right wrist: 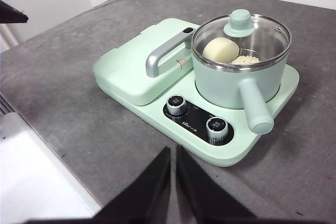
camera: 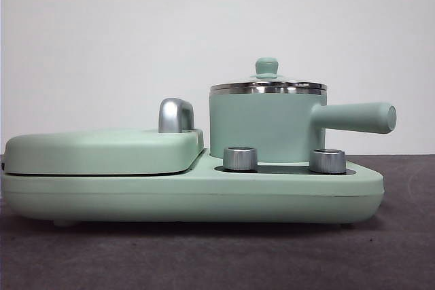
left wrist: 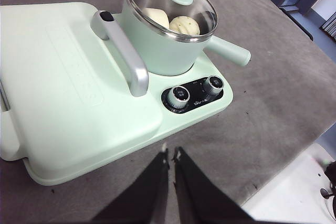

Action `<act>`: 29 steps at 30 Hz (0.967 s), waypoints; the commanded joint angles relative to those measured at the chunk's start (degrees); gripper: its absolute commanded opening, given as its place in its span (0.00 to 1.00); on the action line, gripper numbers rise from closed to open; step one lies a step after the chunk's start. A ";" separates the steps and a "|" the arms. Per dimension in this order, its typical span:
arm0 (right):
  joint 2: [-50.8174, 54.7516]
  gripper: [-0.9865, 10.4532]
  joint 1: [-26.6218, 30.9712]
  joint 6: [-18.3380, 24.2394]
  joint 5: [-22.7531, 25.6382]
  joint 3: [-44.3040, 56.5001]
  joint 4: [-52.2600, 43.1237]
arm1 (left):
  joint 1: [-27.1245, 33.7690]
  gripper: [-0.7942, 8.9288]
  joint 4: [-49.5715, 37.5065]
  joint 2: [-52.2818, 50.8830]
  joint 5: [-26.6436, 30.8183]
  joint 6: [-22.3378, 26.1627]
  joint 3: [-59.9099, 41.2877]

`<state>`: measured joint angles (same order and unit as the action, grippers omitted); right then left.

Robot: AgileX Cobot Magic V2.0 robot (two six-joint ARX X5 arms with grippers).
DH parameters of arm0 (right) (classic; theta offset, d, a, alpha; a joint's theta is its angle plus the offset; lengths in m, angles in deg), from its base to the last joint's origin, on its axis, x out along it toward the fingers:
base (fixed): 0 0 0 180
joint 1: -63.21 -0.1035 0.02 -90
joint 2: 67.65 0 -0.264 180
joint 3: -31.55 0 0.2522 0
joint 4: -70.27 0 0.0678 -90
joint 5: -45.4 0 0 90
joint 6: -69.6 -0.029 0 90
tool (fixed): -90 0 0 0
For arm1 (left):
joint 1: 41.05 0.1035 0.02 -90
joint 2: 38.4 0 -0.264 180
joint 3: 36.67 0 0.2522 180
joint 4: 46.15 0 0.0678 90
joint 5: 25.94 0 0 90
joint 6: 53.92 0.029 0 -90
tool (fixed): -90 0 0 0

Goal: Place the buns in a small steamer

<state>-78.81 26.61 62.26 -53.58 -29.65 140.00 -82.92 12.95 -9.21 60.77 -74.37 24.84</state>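
The small steamer (camera: 265, 123) (left wrist: 168, 35) (right wrist: 239, 72) stands on the mint-green cooker base with its glass lid (left wrist: 173, 3) (right wrist: 241, 35) on. Through the lid I see both buns inside: the smooth bun (left wrist: 157, 18) (right wrist: 220, 49) and the ridged, green-dotted bun (left wrist: 185, 25) (right wrist: 245, 60). My left gripper (left wrist: 170, 156) is shut and empty, hanging above the table in front of the cooker. My right gripper (right wrist: 173, 153) is likewise shut and empty, well back from the control knobs. Neither gripper shows in the front view.
A flat griddle cover (camera: 102, 151) (left wrist: 68, 87) (right wrist: 142, 66) with a chrome handle (camera: 175, 115) (left wrist: 123, 51) (right wrist: 163, 53) lies beside the steamer. Two steel knobs (camera: 240, 158) (camera: 327, 161) face the front. The steamer's long handle (camera: 357, 117) (right wrist: 254, 106) sticks out sideways. The grey table's edge (left wrist: 273, 182) is near.
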 commanded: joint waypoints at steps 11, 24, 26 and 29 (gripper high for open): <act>0.07 0.10 -0.39 0.33 -0.04 -0.57 -0.48 | 16.85 0.10 -21.97 -9.09 1.42 11.34 -18.71; 0.07 0.10 -0.39 0.33 0.13 -0.57 -0.50 | 36.83 0.10 -30.45 -28.87 3.13 15.06 -43.56; 0.07 0.10 -0.39 0.33 -0.04 -0.57 -0.50 | 37.59 0.10 -30.84 -29.00 3.15 15.04 -44.46; 0.07 0.10 -0.39 0.33 0.00 -0.57 -0.48 | 38.25 0.10 -30.91 -29.00 3.58 15.37 -45.29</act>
<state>-78.76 26.61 62.26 -53.58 -29.65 140.04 -44.76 -18.04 -38.08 64.16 -60.06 -19.58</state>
